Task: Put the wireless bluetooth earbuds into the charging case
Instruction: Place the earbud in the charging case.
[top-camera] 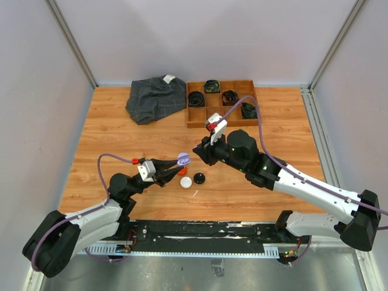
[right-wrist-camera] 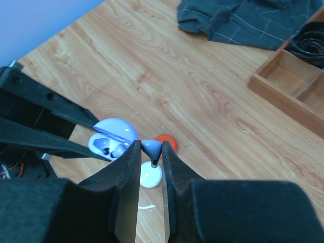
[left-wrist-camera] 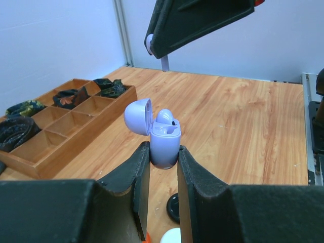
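Observation:
My left gripper (top-camera: 177,164) is shut on a purple charging case (top-camera: 183,159) and holds it upright above the table with its lid open. In the left wrist view the case (left-wrist-camera: 164,144) sits between my fingertips, with one purple earbud (left-wrist-camera: 165,117) seated in it. My right gripper (top-camera: 203,152) is shut on a second purple earbud (right-wrist-camera: 151,148), pinched at the fingertips, stem down. It hovers just right of the open case (right-wrist-camera: 108,144), apart from it.
Three round pucks lie on the table under the grippers: orange-red (top-camera: 182,171), white (top-camera: 186,181) and black (top-camera: 199,178). A wooden compartment tray (top-camera: 197,117) with black coiled belts stands at the back. A dark checked cloth (top-camera: 154,98) lies to its left.

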Controlling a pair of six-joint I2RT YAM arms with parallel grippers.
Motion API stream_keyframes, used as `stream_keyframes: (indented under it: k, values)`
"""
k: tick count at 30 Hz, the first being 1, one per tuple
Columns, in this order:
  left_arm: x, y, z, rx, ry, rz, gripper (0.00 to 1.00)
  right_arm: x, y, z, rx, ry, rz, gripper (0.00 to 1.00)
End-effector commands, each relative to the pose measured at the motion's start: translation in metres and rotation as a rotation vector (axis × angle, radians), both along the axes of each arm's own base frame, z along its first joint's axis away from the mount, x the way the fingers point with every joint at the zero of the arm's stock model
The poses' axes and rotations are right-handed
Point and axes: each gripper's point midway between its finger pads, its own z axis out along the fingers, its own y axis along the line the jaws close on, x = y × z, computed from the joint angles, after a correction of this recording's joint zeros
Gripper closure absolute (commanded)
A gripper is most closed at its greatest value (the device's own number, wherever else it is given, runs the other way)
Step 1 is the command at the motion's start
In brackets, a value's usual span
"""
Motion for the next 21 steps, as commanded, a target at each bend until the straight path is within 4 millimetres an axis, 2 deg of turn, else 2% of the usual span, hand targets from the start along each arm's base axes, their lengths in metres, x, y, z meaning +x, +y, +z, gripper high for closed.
stream_keyframes:
  k: [1,7,21]
  values:
    - [-0.001,0.000,0.020,-0.020,-0.113,-0.006,1.00,-0.012,0.013,0.019,0.073,-0.086,0.052,0.88]
    - [0.001,-0.002,0.025,-0.017,-0.131,-0.014,1.00,-0.027,0.028,0.016,0.108,-0.105,0.110,0.88]
    - [0.001,0.000,0.032,-0.045,-0.143,0.002,1.00,-0.039,0.046,0.004,0.126,-0.078,0.170,0.88]
